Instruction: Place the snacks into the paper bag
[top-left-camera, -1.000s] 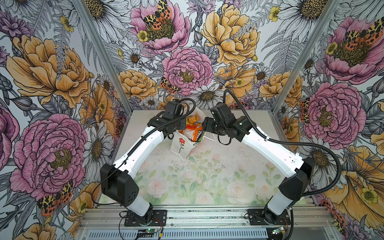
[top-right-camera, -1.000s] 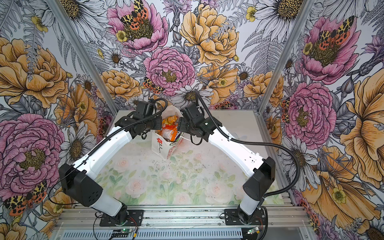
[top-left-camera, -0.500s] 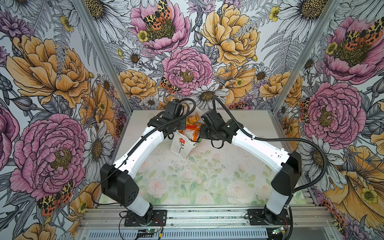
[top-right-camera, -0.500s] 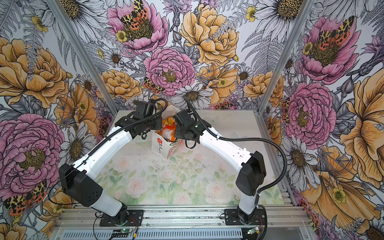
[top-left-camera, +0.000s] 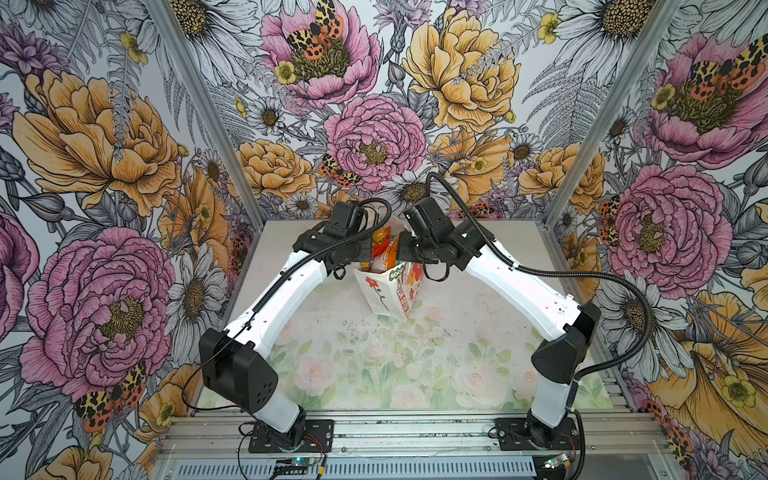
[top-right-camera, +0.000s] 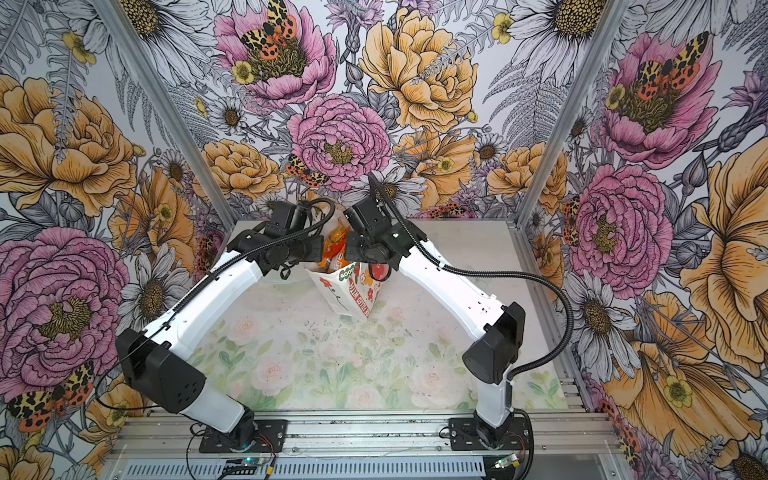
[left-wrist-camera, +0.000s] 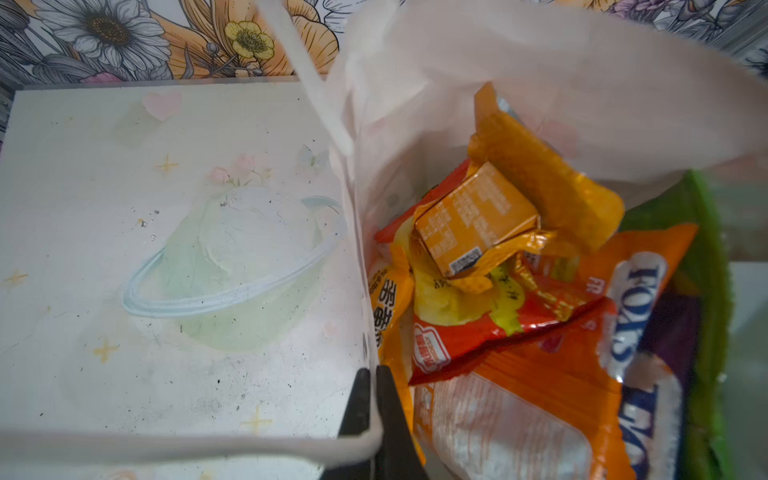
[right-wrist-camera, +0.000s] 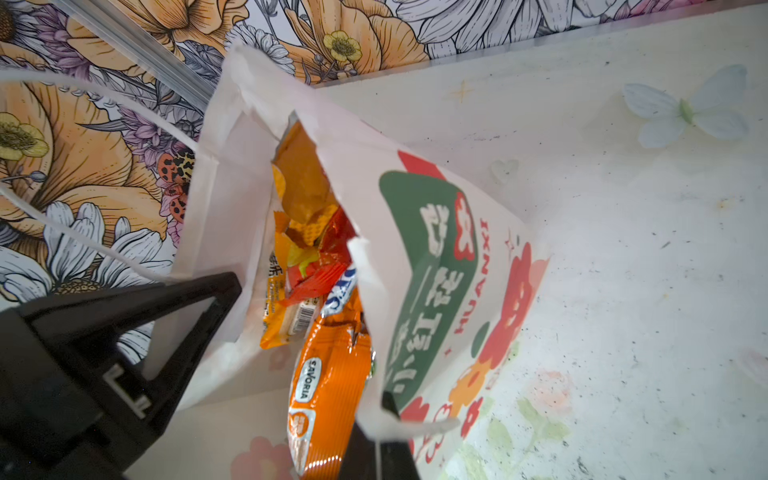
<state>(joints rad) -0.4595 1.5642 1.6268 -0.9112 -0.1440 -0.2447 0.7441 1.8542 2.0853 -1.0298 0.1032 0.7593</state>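
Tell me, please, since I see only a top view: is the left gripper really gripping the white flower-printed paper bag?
Observer: Yes. In the left wrist view, the left gripper is shut on a side wall of the white paper bag, at its rim.
Operator: Thank you. And on the other side?
Observer: In the right wrist view, the right gripper is shut on the opposite wall's rim. That is the wall with the green label.
Operator: What lies uppermost inside?
Observer: A small orange foil wrapper rests on a crinkly red sachet, beside the FOX'S packet.
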